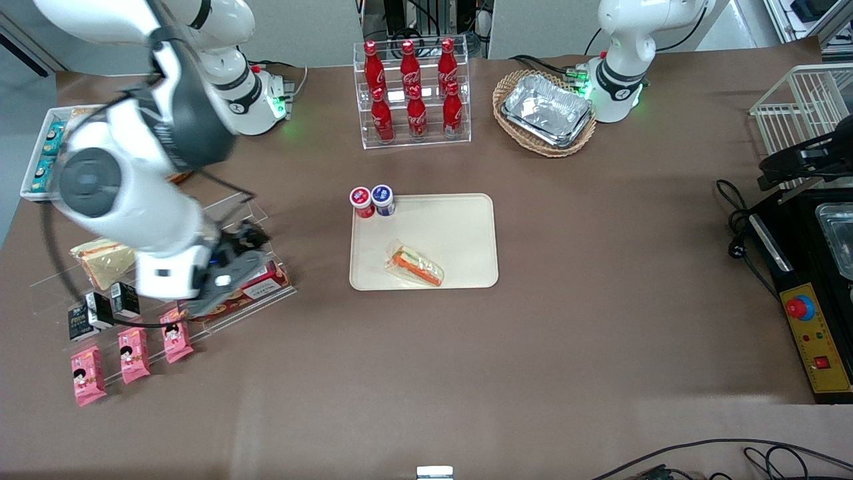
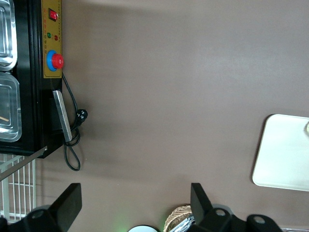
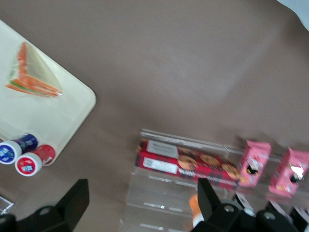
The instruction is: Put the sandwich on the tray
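The sandwich (image 1: 416,266) (image 3: 33,73) lies flat on the tray (image 1: 460,227) (image 3: 72,116) (image 2: 282,154), in the part nearer the front camera, its orange-red filling edge showing. Two small round-lidded cups, one red (image 1: 361,201) (image 3: 34,161) and one blue (image 1: 382,199) (image 3: 13,148), stand at the tray's corner farther from the camera. The gripper (image 1: 230,270) (image 3: 140,205) hangs well apart from the tray, toward the working arm's end of the bench, above the clear rack holding a red biscuit box (image 1: 256,288) (image 3: 188,164); its jaws are spread open, holding nothing.
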Motion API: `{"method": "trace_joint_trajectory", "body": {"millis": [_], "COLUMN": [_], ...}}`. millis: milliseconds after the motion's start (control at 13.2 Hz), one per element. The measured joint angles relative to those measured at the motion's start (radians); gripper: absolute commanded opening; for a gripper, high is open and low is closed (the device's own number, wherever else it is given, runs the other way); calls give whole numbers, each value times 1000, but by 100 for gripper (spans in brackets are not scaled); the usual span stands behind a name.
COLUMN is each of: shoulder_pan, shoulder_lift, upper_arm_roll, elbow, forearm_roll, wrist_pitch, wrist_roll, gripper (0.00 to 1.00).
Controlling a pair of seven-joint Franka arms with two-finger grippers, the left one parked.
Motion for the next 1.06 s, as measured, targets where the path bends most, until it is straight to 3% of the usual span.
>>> {"method": "trace_joint_trajectory", "body": {"millis": [304,1064], "shoulder_pan": [-99,-100], "shoulder_lift": [-75,-149], "upper_arm_roll": [-39,-240], "elbow": [0,0], "forearm_roll": [3,62], "wrist_pitch": [-60,-128], "wrist_roll": [-1,3], "gripper": [100,100]}}
